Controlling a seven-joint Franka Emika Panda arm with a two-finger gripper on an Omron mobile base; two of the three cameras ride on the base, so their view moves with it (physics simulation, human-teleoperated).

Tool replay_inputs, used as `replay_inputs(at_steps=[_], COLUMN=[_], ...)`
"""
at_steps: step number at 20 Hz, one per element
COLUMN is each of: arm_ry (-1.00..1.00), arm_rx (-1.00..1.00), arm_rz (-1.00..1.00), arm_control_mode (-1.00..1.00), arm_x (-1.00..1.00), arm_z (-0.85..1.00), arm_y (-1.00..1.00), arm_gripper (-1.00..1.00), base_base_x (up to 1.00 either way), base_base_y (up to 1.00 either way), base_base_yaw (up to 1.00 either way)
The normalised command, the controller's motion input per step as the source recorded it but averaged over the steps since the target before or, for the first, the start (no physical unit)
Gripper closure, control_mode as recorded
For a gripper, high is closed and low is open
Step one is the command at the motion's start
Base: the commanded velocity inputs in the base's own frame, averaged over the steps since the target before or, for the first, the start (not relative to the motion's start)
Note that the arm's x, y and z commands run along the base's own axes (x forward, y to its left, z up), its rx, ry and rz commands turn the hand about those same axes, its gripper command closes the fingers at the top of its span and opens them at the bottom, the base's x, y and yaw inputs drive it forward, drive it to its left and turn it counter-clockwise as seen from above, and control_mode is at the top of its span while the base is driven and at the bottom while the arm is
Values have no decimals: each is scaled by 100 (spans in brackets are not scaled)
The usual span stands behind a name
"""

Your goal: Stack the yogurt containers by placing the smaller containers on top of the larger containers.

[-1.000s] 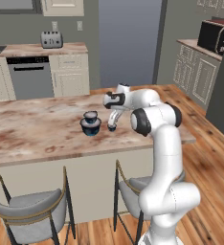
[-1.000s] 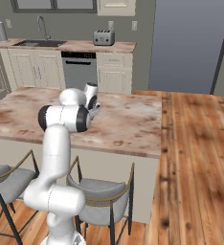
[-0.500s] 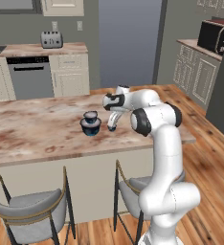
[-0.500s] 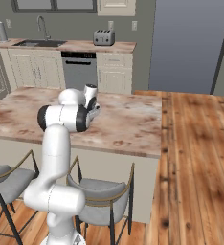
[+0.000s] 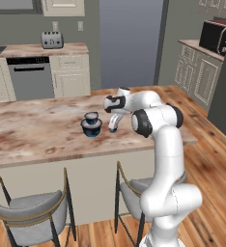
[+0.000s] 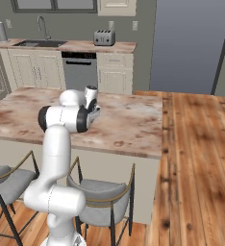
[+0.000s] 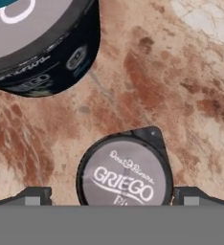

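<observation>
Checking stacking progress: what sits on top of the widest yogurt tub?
A smaller tub rests on the widest tub. Whether it sits centred is unclear; its base hides the lid beneath.

Your surface [image 5: 33,135]: reddish-brown marbled island top, pale patches. Large dark-blue yogurt tub [image 5: 91,129] stands on it near the middle, upright, with a smaller tub [image 5: 91,116] on top. Hand view shows you a small grey-lidded tub [image 7: 125,174] lettered GRIEGO resting directly on surface, near large tub, apart from it.
</observation>
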Motion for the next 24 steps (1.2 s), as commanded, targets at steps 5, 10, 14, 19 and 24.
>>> replay_inputs(at_steps=[5, 10, 14, 19, 24], arm_ry=[0, 0, 0, 1, 2], arm_rx=[0, 0, 0, 0, 0], arm_rz=[0, 0, 0, 0, 0], arm_control_mode=[-100, -100, -100, -100, -100], arm_x=[1, 7, 10, 7, 1], arm_z=[-10, -5, 0, -2, -3], arm_y=[0, 11, 18, 18, 7], arm_gripper=[-100, -100, -100, 100, 100], base_base_x=[0, 0, 0, 0, 0], base_base_y=[0, 0, 0, 0, 0], base_base_yaw=[0, 0, 0, 0, 0])
